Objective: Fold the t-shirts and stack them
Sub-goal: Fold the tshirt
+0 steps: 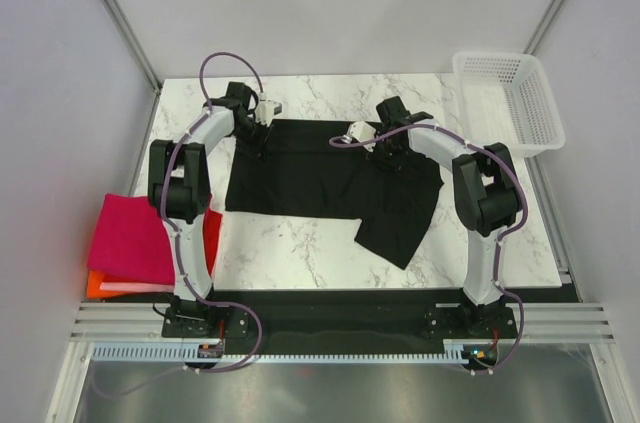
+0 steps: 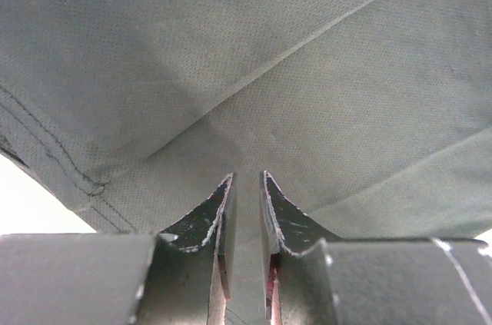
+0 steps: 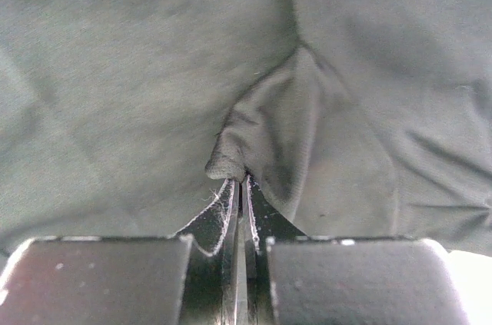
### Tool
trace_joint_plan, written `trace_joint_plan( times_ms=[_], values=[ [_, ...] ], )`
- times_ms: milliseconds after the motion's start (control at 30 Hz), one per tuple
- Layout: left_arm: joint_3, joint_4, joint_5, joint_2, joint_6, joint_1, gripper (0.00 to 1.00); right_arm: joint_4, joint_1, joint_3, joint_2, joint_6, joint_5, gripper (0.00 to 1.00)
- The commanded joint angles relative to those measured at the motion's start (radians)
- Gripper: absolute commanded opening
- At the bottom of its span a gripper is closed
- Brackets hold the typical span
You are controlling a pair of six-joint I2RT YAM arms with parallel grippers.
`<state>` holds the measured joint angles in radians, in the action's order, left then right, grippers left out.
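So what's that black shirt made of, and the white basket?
The plain black t-shirt looks like soft matte knit cloth: it creases, and the left wrist view shows fine weave and stitched seams. The white mesh basket seems hard plastic, keeping its grid shape.

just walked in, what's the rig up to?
Both arms are on one black t-shirt, which lies partly spread on the marble table. The left claw is nearly shut just over the cloth at the shirt's far-left edge. The right claw pinches a small fold nearer the right side, where a flap lies askew. The shirt is not fully folded yet. A folded stack sits at the table's left edge: magenta-pink shirt over red shirt and orange shirt. A white mesh basket stands far right.
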<state>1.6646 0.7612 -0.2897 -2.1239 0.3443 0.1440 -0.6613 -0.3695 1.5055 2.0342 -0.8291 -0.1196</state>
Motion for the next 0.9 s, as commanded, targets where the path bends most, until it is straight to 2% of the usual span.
trace_joint_plan(
  times_ms=[0,333,467,600,700,867],
  values=[
    [0.04,-0.003,0.0,-0.014,-0.024,0.008,0.24,0.061,-0.003,0.018,-0.039,0.022,0.038,0.06],
    [0.057,-0.003,-0.003,-0.019,-0.025,0.009,0.24,0.109,0.017,0.081,0.0,0.074,0.136,0.13],
    [0.058,-0.002,-0.006,-0.022,-0.027,0.009,0.24,0.118,0.026,0.093,-0.006,0.088,0.147,0.25],
    [0.061,-0.002,-0.006,-0.025,-0.028,0.012,0.24,0.131,0.027,0.09,-0.035,0.104,0.178,0.31],
    [0.061,-0.002,-0.006,-0.021,-0.03,0.017,0.24,0.134,0.027,0.079,-0.08,0.114,0.152,0.33],
    [0.064,-0.002,-0.003,-0.018,-0.028,0.019,0.24,0.066,0.024,0.055,-0.16,0.12,-0.024,0.34]
  ],
)
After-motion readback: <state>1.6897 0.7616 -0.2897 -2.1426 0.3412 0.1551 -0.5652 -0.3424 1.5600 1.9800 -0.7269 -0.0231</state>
